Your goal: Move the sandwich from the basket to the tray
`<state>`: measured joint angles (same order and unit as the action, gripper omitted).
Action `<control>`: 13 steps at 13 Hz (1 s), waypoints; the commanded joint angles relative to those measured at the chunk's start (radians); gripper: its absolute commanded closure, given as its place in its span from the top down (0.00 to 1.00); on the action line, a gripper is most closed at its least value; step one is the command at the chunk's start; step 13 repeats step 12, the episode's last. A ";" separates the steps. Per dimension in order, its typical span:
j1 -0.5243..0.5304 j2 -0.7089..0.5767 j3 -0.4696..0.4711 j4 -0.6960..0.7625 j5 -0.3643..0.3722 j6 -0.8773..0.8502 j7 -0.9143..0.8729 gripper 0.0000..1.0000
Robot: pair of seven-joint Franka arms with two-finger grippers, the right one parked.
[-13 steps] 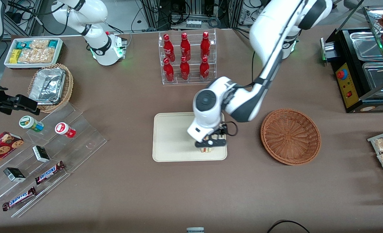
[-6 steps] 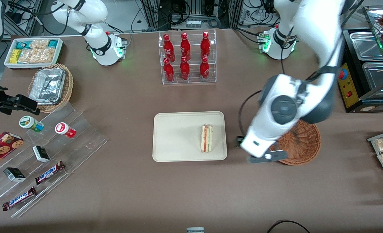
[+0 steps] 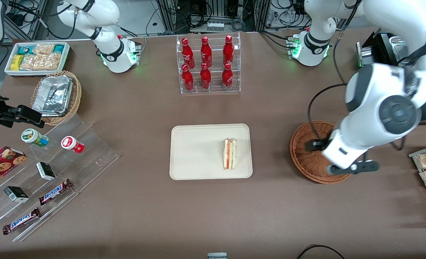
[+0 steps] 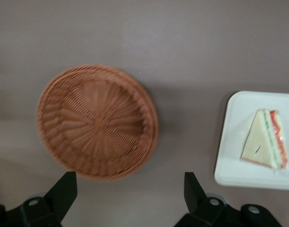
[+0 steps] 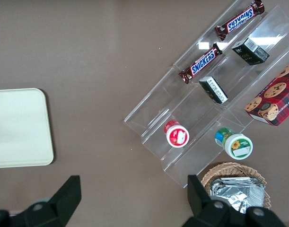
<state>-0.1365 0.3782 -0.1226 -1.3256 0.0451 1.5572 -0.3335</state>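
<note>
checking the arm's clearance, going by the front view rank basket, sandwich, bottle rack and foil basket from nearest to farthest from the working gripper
From the gripper, open above the basket's rim:
1. Basket, directly under it.
2. Sandwich, on the tray.
3. Bottle rack, farther from the camera.
4. Foil basket, toward the parked arm's end.

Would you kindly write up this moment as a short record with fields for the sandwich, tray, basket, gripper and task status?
sandwich: lying on the tray, near the tray edge that faces the basket
tray: cream, rectangular, holds only the sandwich
basket: reddish-brown wicker, nothing in it
gripper: above the basket's nearer rim, jaws open, holding nothing
task status: sandwich is out of the basket and on the tray; placement looks done
</note>
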 commanded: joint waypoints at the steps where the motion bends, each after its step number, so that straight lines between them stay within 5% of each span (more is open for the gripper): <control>1: 0.024 -0.106 -0.005 -0.023 -0.007 -0.096 0.025 1.00; 8: 0.112 -0.315 0.007 -0.052 -0.001 -0.305 0.120 1.00; 13: 0.112 -0.351 0.017 -0.132 -0.005 -0.273 0.168 1.00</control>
